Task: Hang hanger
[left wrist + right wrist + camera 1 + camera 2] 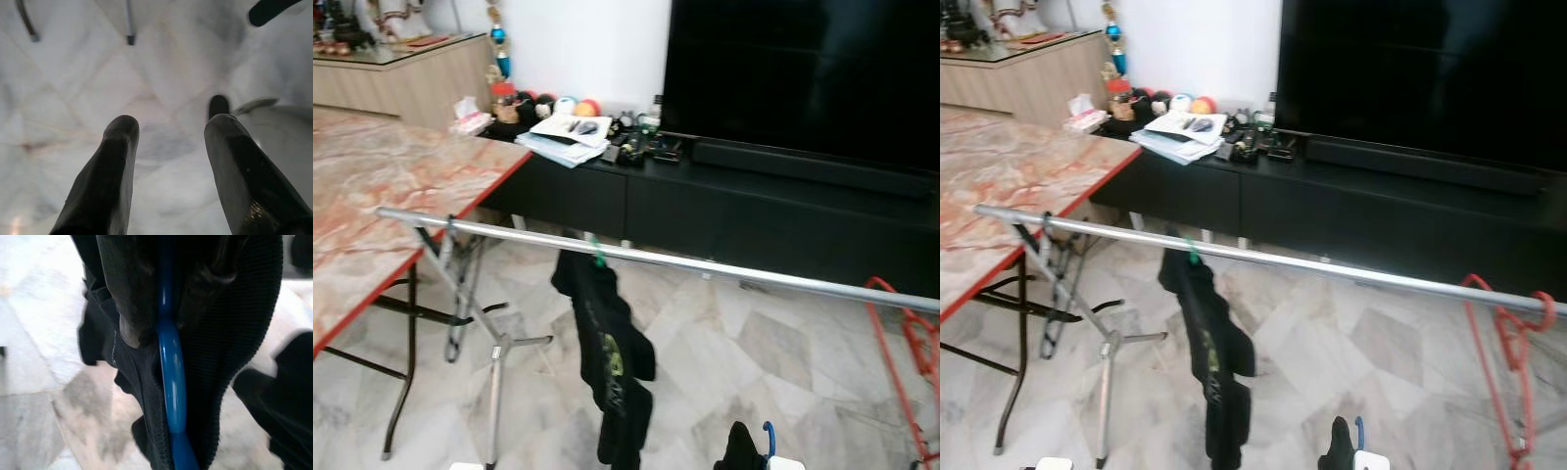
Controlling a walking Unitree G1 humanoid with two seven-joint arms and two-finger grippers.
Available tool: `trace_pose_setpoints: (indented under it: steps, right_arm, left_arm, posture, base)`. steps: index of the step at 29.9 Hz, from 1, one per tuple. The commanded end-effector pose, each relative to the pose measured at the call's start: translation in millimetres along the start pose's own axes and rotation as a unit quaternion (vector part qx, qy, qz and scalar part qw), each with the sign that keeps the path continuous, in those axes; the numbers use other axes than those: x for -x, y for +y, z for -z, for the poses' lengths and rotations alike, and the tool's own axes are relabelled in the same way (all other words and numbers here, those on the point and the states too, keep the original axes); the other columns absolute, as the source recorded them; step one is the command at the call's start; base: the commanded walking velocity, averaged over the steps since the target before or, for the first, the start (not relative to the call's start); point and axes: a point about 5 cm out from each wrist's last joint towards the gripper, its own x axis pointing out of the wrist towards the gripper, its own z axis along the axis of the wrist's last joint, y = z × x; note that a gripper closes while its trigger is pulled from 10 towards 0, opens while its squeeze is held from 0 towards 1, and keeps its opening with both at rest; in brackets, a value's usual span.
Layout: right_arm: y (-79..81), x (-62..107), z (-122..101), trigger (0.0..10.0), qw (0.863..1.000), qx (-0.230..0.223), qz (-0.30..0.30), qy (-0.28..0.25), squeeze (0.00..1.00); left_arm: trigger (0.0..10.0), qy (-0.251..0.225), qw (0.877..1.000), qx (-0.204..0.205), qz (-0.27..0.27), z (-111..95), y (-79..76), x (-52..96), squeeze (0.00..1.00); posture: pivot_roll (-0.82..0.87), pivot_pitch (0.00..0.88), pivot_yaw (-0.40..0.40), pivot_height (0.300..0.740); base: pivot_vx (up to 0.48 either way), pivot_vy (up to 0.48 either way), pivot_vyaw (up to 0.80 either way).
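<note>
Nearest, the right gripper (161, 328) was clenched on a blue hanger (172, 382) carrying a black garment (234, 308), held low before the silver rail (705, 266). Left gripper (168, 142) hung spread, idle.

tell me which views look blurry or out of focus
Left wrist view: the left gripper fingers are soft, the floor behind hazy. Right wrist view: the blue hanger is fairly sharp, the tiles behind blurred. Eye views: mildly soft, rail readable.
</note>
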Motion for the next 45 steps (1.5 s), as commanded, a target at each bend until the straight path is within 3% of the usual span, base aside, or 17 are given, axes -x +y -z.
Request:
trace_pose_setpoints:
  steps: [1, 9, 45]
  right_arm:
    - [7.0, 0.8, 6.1, 10.0, 1.000, -0.018, -0.011, 0.009, 0.00]
    - [7.7, 0.7, 5.7, 10.0, 1.000, -0.017, -0.012, 0.009, 0.00]
    - [2.4, 0.2, -1.0, 10.0, 0.999, -0.047, 0.009, -0.012, 0.00]
  left_arm:
    - [10.0, -0.001, 1.000, 0.001, 0.002, -2.9, -2.9, -1.0, 0.00]
    - [10.0, -0.002, 1.000, 0.001, 0.002, -3.4, -2.9, -1.1, 0.00]
    - [10.0, -0.008, 1.000, 0.000, 0.010, -5.6, -3.6, -1.2, 0.00]
  posture:
    - [0.10, 0.000, 0.019, 0.740]
    - [0.10, 0.000, 0.018, 0.740]
    - [0.11, 0.000, 0.014, 0.740]
  base:
    - [0.000, 0.439, 0.00]
    - [0.000, 0.411, 0.00]
    - [0.000, 0.000, 0.00]
